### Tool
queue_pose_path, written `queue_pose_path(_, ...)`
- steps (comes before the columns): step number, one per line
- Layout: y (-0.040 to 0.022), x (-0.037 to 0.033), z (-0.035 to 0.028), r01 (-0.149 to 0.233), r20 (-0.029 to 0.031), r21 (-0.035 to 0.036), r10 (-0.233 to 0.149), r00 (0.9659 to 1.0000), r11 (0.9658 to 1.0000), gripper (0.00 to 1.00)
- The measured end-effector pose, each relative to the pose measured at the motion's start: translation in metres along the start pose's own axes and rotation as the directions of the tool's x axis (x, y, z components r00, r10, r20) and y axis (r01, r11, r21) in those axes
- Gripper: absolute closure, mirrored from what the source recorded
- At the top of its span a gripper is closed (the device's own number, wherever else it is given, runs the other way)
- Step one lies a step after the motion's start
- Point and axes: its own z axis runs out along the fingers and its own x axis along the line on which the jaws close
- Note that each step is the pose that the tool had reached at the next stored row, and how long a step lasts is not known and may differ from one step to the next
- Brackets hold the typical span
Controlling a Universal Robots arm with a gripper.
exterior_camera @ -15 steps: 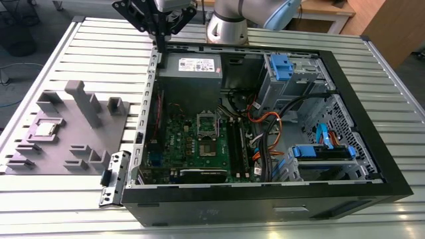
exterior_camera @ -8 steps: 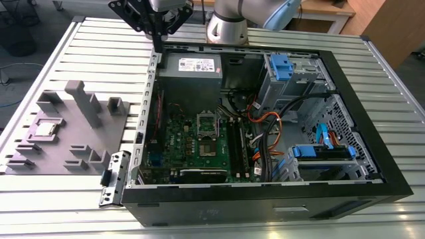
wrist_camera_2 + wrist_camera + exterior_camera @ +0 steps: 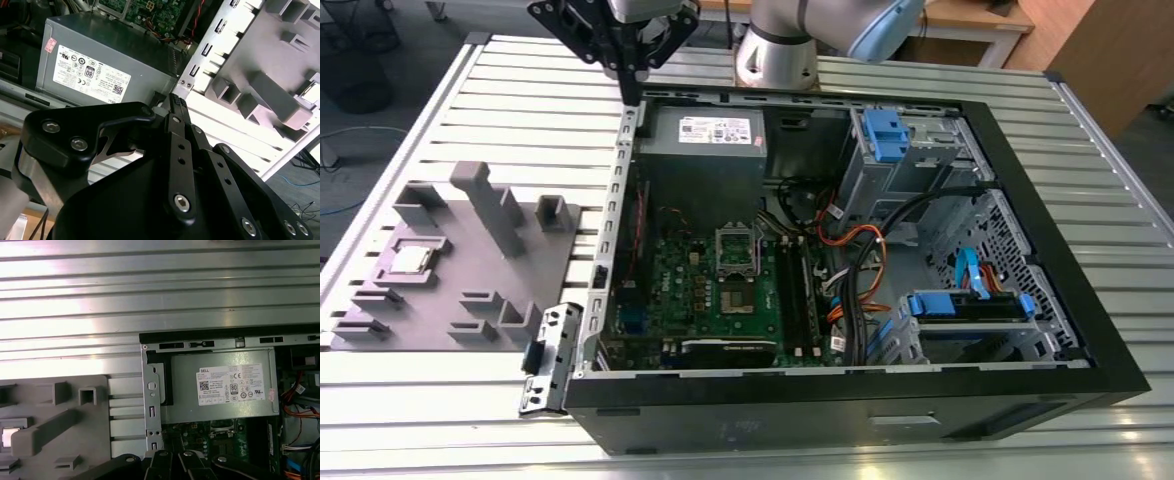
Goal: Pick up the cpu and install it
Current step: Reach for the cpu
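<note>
- Black computer case sits closest to us in the exterior view, lying on its side with the panel off and its insides open upward.
- Underneath it all, the slatted metal counter spreads across the whole scene, and it shines bright in the first wrist view.
- Over at the far side, the silver-and-blue arm leans in above the case's far rim.
- On the exterior view's left, a grey fixture tray lies on the counter just beside the case, studded with upright blocks and recesses.
- Power supply, a grey box with a white label, sits in the far corner of the case; it is in plain sight in both wrist views.
- Green motherboard lies flat on the case floor, on the near side of the power supply.
- Now the black jaws: they hang above the case's far rim, close to the power supply, pressed together with nothing between them.
- Metal-framed socket sits near the middle of the motherboard.
- And the cpu rests flat in a square recess of the fixture tray, silvery top up, outside the case and well apart from both the socket and the jaws.
</note>
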Motion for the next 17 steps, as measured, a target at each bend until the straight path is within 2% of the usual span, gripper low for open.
queue_pose_path(6,-0.0004,0.0049,-0.0002,0.0,0.0001,0.0,0.0,1.0,1.0,0.89)
queue_pose_path(17,-0.0005,0.0067,-0.0002,0.0,0.0001,0.0,0.0,1.0,1.0,0.89)
